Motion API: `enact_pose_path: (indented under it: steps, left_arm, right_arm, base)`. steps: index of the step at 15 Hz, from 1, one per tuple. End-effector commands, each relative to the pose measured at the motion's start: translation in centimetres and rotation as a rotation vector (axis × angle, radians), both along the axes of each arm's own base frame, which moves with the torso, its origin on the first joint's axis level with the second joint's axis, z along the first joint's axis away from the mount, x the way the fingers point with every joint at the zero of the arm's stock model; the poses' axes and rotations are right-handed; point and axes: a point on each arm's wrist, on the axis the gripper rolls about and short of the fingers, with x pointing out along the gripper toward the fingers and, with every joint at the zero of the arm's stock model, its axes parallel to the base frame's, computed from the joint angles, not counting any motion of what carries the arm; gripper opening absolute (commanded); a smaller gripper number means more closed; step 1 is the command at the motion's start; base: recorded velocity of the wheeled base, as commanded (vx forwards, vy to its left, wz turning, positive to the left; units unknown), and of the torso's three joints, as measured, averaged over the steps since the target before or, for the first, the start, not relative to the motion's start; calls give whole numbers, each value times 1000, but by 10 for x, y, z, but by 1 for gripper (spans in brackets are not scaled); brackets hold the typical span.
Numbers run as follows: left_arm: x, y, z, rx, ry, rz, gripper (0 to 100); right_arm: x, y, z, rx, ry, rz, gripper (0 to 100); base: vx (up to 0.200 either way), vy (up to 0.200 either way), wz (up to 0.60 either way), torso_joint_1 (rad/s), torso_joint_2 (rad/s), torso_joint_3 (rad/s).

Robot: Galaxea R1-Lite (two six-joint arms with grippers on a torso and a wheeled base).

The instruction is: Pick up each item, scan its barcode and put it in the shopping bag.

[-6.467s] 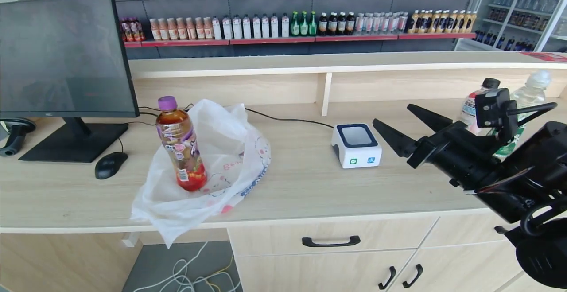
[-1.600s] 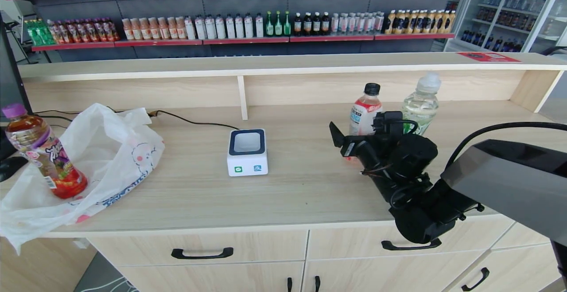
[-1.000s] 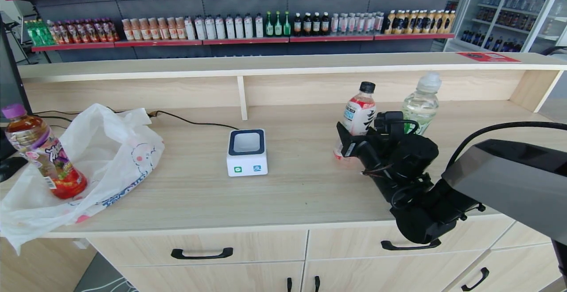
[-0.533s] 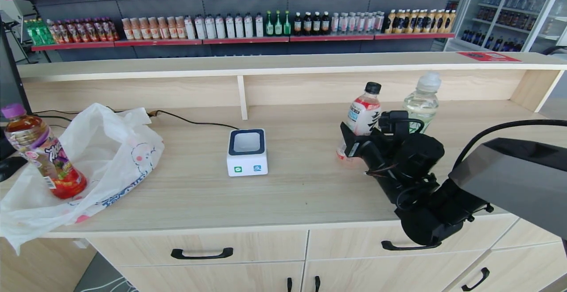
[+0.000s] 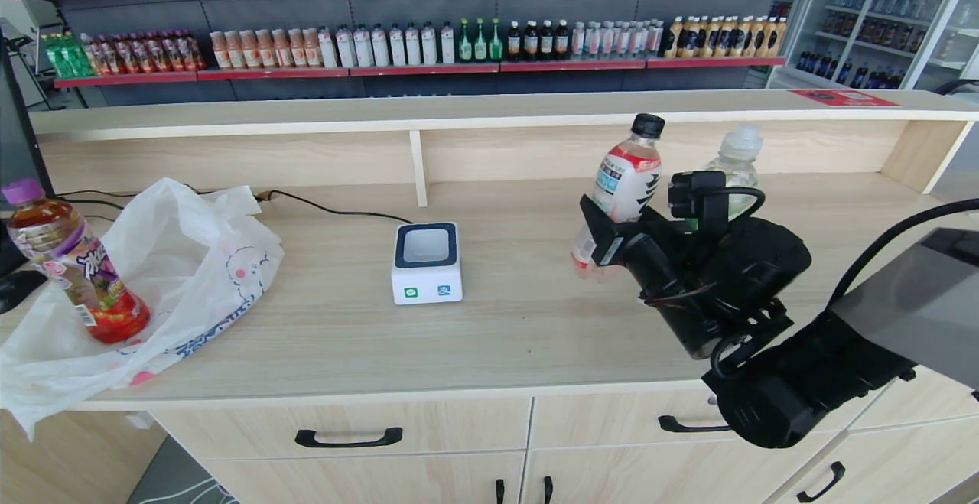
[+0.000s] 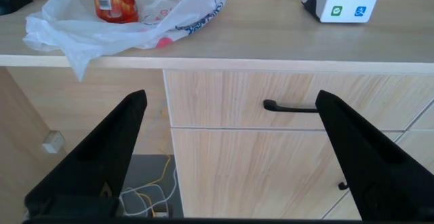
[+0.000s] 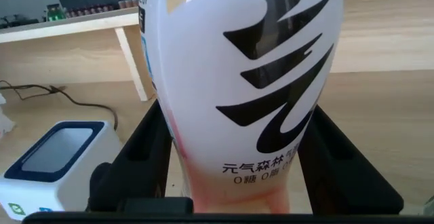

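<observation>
My right gripper [image 5: 604, 240] is shut on a pink-and-white drink bottle [image 5: 623, 183] with a black cap, held tilted above the counter, right of the white scanner box [image 5: 427, 262]. In the right wrist view the bottle [image 7: 244, 88] stands between my fingers [image 7: 146, 156], with the scanner [image 7: 51, 159] off to one side. A clear bottle [image 5: 733, 164] stands behind my right arm. On the far left a brown tea bottle [image 5: 73, 263] with a purple cap stands on the white shopping bag [image 5: 183, 267]. My left gripper [image 6: 230, 149] is open, below counter level, facing the drawers.
A raised wooden ledge [image 5: 489, 110] runs along the back of the counter, with a divider [image 5: 417, 167] behind the scanner. A black cable [image 5: 329, 209] lies between bag and scanner. Drawer handles [image 5: 348, 437] sit under the counter edge. A monitor edge [image 5: 19, 144] is at far left.
The head camera has turned to the right since the oldest frame. My right gripper closed on the pink-and-white bottle and lifted it off the counter, up and slightly left.
</observation>
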Motion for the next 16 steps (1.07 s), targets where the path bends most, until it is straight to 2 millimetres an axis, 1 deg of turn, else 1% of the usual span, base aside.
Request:
enact_pose_path:
  steps: [1,2,3,4,5,6,7,9,11,12,13,15,16]
  left_arm:
    - [0,0,0,-10,-1,1,100]
    - [0,0,0,-18,1,1,100]
    - [0,0,0,-22,-1,1,100]
    - [0,0,0,-22,1,3,100]
    - [0,0,0,-22,-1,3,100]
    - [0,0,0,-22,-1,3,100]
    - [0,0,0,-22,1,1,100]
    - [0,0,0,-22,-1,3,100]
    - [0,0,0,-22,-1,3,100]
    - [0,0,0,-22,1,1,100]
    - [0,0,0,-22,-1,3,100]
    - [0,0,0,-22,1,3,100]
    - [0,0,0,-22,-1,1,100]
  right_arm:
    - [-35,21,15,14,-18,104,0]
    - [-44,26,18,15,-19,129,0]
    - [-61,15,20,3,-2,131,0]
    - [-69,2,21,-7,11,114,0]
    - [-71,-5,24,-3,8,101,0]
    - [-79,-11,35,17,-22,102,0]
    - [-86,-14,41,26,-36,107,0]
    - [-108,-20,45,35,-33,139,0]
    - [-133,-16,54,74,-47,224,0]
    - [-147,-18,56,90,-44,259,0]
    - [-160,-26,55,81,-46,301,0]
    - [-177,-37,50,32,-60,503,0]
    - [-181,-39,50,18,-65,574,0]
  base:
    - [0,0,0,0,0,0]
    - [0,0,0,0,0,0]
    - [0,0,0,0,0,0]
    - [0,0,0,0,0,0]
    - [0,0,0,0,0,0]
    - [0,0,0,0,0,0]
    - [0,0,0,0,0,0]
    - [0,0,0,0,0,0]
    - [0,0,0,0,0,0]
    - [0,0,0,0,0,0]
    - [0,0,0,0,0,0]
    - [0,0,0,0,0,0]
    - [0,0,0,0,0,0]
